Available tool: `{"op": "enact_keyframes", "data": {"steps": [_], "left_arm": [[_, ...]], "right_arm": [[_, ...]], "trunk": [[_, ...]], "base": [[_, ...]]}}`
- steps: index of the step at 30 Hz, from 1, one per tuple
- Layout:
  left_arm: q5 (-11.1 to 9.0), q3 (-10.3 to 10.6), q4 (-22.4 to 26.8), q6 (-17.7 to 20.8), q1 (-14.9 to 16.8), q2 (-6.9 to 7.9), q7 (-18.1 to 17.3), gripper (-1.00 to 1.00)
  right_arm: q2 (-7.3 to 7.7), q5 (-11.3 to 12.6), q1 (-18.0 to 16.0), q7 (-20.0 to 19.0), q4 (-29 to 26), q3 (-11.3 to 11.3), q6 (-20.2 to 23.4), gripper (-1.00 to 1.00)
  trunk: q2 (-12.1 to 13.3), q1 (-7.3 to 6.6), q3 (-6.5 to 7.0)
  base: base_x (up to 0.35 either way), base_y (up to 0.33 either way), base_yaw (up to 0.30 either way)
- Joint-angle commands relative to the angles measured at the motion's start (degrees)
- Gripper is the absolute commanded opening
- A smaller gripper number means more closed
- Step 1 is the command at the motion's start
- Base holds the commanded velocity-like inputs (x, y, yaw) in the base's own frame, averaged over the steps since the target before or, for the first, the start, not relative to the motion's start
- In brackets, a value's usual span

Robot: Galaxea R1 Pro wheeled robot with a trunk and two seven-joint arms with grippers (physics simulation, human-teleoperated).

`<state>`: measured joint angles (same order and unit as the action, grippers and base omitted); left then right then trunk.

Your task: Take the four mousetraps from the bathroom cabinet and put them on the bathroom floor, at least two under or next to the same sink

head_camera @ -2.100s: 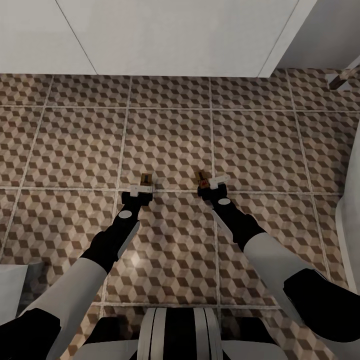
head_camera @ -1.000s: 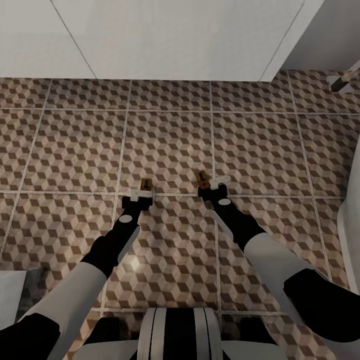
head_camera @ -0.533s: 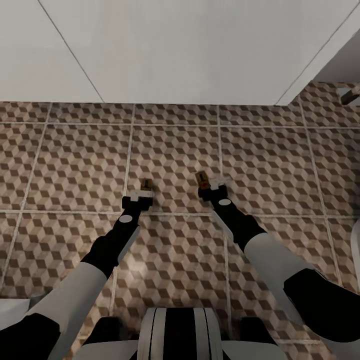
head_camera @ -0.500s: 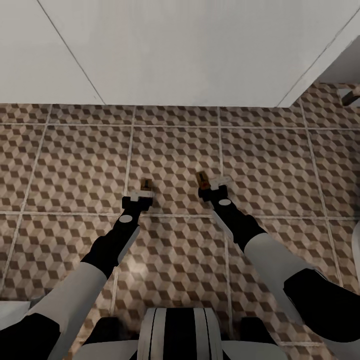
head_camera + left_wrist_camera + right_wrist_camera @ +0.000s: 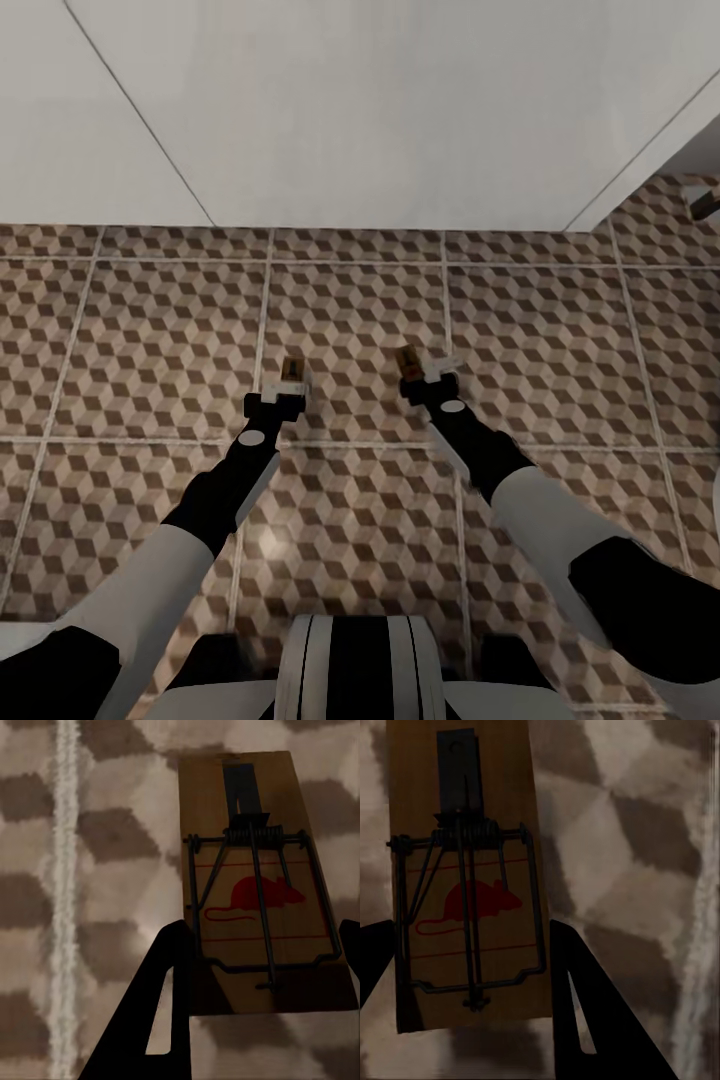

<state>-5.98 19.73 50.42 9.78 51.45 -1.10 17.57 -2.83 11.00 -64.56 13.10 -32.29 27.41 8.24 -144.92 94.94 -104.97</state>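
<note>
Two mousetraps show, each a small brown board with a dark spring bar and a red mouse print. My left gripper (image 5: 283,388) is shut on one mousetrap (image 5: 291,367), whose edges sit between the dark fingers (image 5: 169,971) in the left wrist view (image 5: 255,870). My right gripper (image 5: 428,376) is shut on the other mousetrap (image 5: 406,359), also seen in the right wrist view (image 5: 465,870) between its fingers (image 5: 574,975). Both traps hang low over the bathroom floor (image 5: 150,330). The cabinet is in view. I cannot tell whether the white unit ahead belongs to the bathroom sink.
A wide white flat-panelled unit (image 5: 350,110) with thin seams spans the far side, its lower edge meeting the cube-patterned tiles. A small metal part (image 5: 705,200) shows at the far right. My white base (image 5: 360,665) is at the near edge.
The whole view has shifted: the white unit takes up more of the picture and the grout lines sit lower. Both grippers stay shut on their mousetraps in the same pose.
</note>
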Motion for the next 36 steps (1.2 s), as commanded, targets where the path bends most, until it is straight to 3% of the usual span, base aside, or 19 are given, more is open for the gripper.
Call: {"op": "enact_keyframes", "data": {"steps": [1,10,19,27,36], "left_arm": [[-0.5,0.2,0.1,0.2,0.0,0.05,0.5,-1.00],[-0.5,0.3,0.1,0.2,0.0,0.05,0.5,-1.00],[-0.6,0.3,-1.0,0.2,0.0,-0.01,0.5,-1.00],[-0.6,0.3,-4.3,-5.7,-0.1,-0.10,0.5,-1.00],[-0.7,0.3,-6.2,-7.2,-0.1,-0.13,0.6,-1.00]], "right_arm": [[0.35,0.9,0.0,0.4,-0.1,0.5,0.2,-1.00],[1.25,1.1,0.0,0.3,1.3,0.5,-0.1,-1.00],[1.20,1.3,0.0,0.2,4.8,0.5,-5.5,-1.00],[0.96,1.5,0.0,-0.5,5.8,0.5,-6.3,-1.00],[0.46,1.6,0.0,-4.2,6.5,0.5,-9.1,-1.00]], "trunk": [[0.0,0.01,-0.03],[0.0,0.01,-0.03],[0.0,0.01,-0.03],[0.0,0.01,-0.03],[0.0,0.01,-0.03]], "base": [[0.159,0.001,0.000],[0.194,0.000,0.000],[0.036,0.000,0.000],[0.001,0.000,0.000],[0.000,0.000,0.000]]}}
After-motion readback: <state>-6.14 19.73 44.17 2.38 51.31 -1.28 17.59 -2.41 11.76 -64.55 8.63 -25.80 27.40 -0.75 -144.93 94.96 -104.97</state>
